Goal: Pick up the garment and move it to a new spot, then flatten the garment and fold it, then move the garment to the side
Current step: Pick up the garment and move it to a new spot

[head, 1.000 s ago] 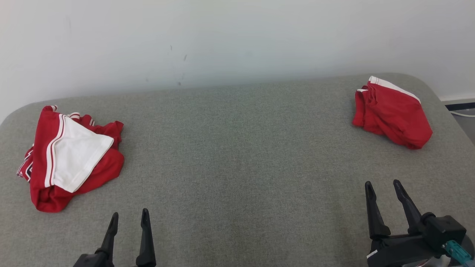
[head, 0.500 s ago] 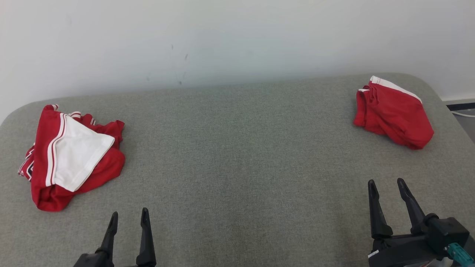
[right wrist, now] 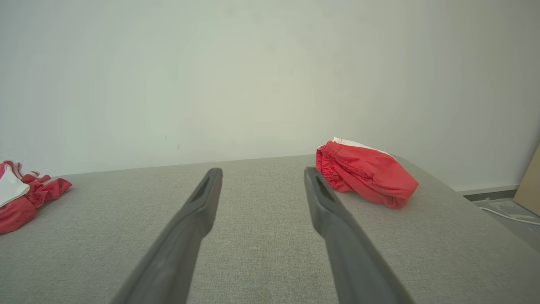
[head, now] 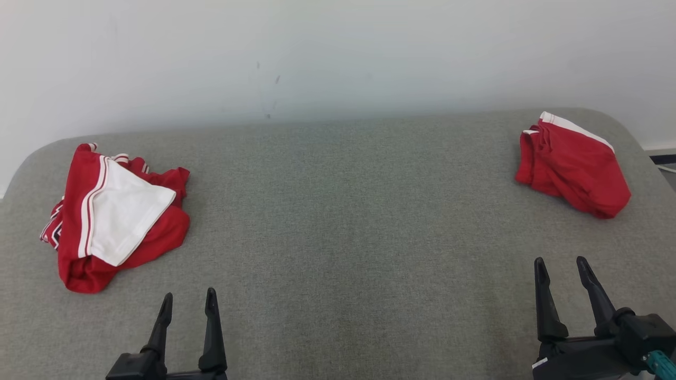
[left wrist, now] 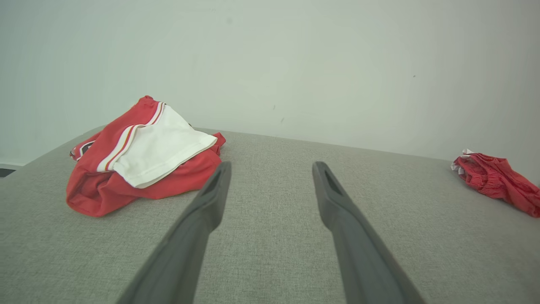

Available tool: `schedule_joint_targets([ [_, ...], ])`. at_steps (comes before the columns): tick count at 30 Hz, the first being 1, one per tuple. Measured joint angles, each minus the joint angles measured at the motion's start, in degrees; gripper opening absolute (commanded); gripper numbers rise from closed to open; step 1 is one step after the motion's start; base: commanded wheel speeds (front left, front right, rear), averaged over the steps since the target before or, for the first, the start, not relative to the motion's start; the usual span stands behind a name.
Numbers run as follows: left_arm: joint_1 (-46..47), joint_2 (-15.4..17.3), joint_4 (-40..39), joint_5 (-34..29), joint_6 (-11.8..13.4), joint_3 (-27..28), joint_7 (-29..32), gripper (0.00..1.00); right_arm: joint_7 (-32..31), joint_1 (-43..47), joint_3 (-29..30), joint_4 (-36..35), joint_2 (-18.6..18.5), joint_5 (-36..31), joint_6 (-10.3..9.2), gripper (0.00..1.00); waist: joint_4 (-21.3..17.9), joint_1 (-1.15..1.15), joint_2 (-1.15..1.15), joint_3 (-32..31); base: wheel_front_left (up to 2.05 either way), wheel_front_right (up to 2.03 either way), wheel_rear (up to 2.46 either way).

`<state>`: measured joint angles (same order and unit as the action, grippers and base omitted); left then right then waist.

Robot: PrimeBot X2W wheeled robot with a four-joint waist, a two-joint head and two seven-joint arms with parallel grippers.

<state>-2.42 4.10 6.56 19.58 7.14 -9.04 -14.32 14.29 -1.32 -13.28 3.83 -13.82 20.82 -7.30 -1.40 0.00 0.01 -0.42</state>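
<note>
At the left side of the grey fabric-covered table [head: 343, 221] lies a crumpled red garment with a white striped panel [head: 121, 211], untouched. Near the far right corner sits a bundled plain red garment with a white edge [head: 575, 169]. The left hand [head: 189, 293] and the right hand [head: 560, 259] hover at the near edge, fingers parted, holding nothing, well apart from both garments.

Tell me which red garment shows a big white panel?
The crumpled garment on the robot's left; the right garment is nearly all red, with a thin white edge.
</note>
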Motion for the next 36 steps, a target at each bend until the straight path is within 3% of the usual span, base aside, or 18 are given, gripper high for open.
schedule_joint_targets([
  [6, 0.8, -0.1, 0.3, -0.1, 0.0, -0.3, 0.0, 1.0, 0.0, 0.0, 0.4, -0.6, -0.6, -0.2, 0.0, 1.0, 1.9, 0.0, 0.0, -0.1, 0.0, 0.0, 0.0],
  [22, 0.7, -0.5, 0.3, -1.6, 0.0, 2.5, 0.0, 1.0, 0.0, -2.7, -3.6, -0.5, 0.3, -1.7, 2.02, 1.0, 13.9, 0.0, 0.0, -0.6, 0.0, 0.0, 0.0],
  [36, 0.6, -0.5, 0.3, -1.8, 0.0, 1.9, 0.0, 1.0, 0.3, -1.9, -4.0, 0.1, 1.3, -1.7, 2.02, 1.0, 24.9, 0.0, 0.0, -0.7, 0.0, 0.0, 0.0],
])
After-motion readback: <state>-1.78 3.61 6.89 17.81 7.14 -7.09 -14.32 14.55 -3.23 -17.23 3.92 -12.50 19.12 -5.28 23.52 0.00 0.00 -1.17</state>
